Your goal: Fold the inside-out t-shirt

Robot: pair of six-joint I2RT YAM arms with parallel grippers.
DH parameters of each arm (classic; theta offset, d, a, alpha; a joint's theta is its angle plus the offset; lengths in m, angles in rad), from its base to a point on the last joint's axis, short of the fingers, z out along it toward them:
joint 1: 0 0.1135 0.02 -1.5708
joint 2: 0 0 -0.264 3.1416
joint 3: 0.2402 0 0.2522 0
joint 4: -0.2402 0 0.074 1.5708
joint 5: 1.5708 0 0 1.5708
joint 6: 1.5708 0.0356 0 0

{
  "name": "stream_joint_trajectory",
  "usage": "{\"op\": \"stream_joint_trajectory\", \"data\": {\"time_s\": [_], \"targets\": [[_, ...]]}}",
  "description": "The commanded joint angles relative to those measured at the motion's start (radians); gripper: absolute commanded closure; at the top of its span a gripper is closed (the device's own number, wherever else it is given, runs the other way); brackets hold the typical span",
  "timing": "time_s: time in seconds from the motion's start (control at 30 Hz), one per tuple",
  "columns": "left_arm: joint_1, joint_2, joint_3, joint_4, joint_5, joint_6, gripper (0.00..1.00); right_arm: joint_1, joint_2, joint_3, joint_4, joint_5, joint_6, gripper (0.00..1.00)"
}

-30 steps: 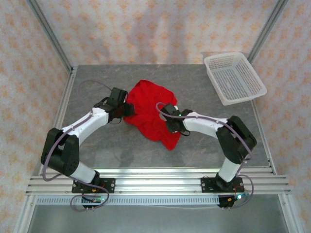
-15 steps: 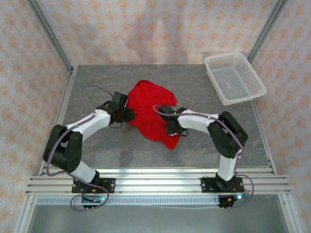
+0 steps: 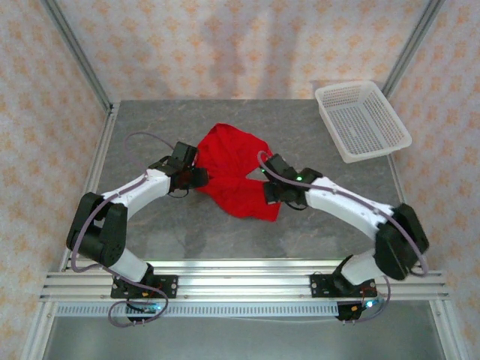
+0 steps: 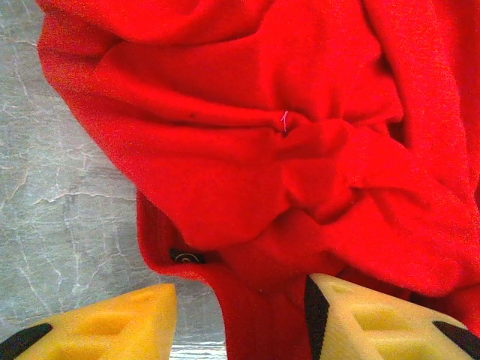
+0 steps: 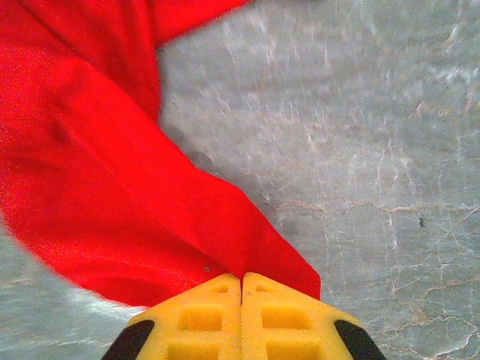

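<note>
right pincer clamped onto t-shirt, right arm swung outward

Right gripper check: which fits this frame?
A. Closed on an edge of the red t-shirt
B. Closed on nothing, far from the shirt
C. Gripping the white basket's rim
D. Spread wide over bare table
A: in the right wrist view the right gripper has its jaws pressed together, and fabric of the red t-shirt runs out from between them.
</note>
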Motion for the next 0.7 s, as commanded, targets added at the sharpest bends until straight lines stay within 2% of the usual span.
{"op": "stream_joint_trajectory", "data": {"time_s": [0.0,0.03,0.1,0.17,0.23,0.3,0.33,0.4,0.43,0.53,0.67], "targets": [[0.004,-0.015,0.006,0.054,0.064,-0.027,0.48,-0.005,-0.098,-0.055,0.022,-0.049,0.056,1.00],[0.004,0.005,0.010,0.068,0.104,-0.035,0.39,-0.004,-0.120,-0.077,0.047,-0.086,0.070,1.00],[0.004,0.050,0.015,0.091,0.163,-0.062,0.33,-0.004,-0.152,-0.109,0.089,-0.145,0.096,1.00],[0.004,0.084,0.002,0.140,0.186,-0.105,0.31,-0.004,-0.162,-0.146,0.125,-0.189,0.106,1.00],[0.004,0.105,-0.007,0.169,0.183,-0.127,0.33,-0.004,-0.131,-0.162,0.118,-0.195,0.108,1.00],[0.004,0.128,-0.001,0.180,0.166,-0.132,0.44,-0.004,-0.062,-0.144,0.073,-0.231,0.102,1.00],[0.004,0.141,0.009,0.178,0.148,-0.129,0.57,-0.003,-0.027,-0.129,0.049,-0.261,0.098,1.00],[0.007,0.162,0.030,0.158,0.093,-0.107,0.95,0.001,0.017,-0.112,0.021,-0.273,0.103,0.97],[0.011,0.171,0.047,0.135,0.052,-0.088,1.00,0.004,0.013,-0.114,0.014,-0.255,0.109,0.91],[0.032,0.191,0.088,0.099,-0.027,-0.020,1.00,0.003,-0.047,-0.143,-0.006,-0.143,0.118,0.80],[0.039,0.217,0.142,0.086,0.026,0.028,1.00,0.004,-0.073,-0.178,-0.021,-0.023,0.056,0.76]]}}
